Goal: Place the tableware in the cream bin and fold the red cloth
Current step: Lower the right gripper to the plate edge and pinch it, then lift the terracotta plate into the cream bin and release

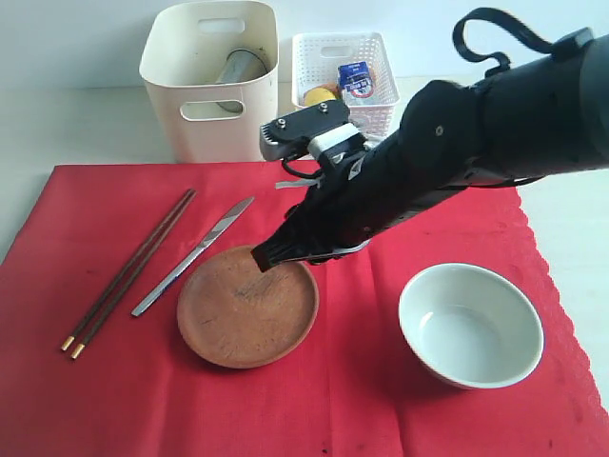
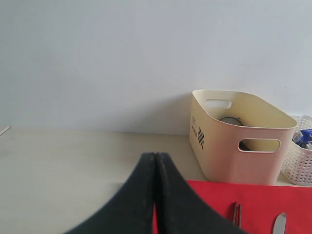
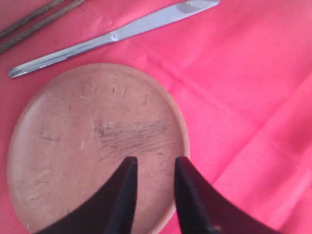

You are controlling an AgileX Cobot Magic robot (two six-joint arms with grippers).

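Red cloth [image 1: 114, 400] lies flat on bench [image 1: 76, 124] | brown plate [image 1: 238, 319] sits on it | right tool [image 3: 155, 163] a little open, empty, over plate | left tool [image 2: 155, 157] closed, empty | next: pinch rim

A large bright red cloth with a scalloped edge [image 1: 95, 400] lies spread flat on the table. On it, left to right, are dark brown chopsticks with gold tips [image 1: 128, 271] and a silver table knife [image 1: 190, 257], both slanted, then a round brown plate [image 1: 243, 314] and an empty pale green-white bowl [image 1: 471, 324]. Behind stands a tall cream plastic bin [image 1: 205, 129] with a steel cup [image 1: 238, 69] leaning inside.
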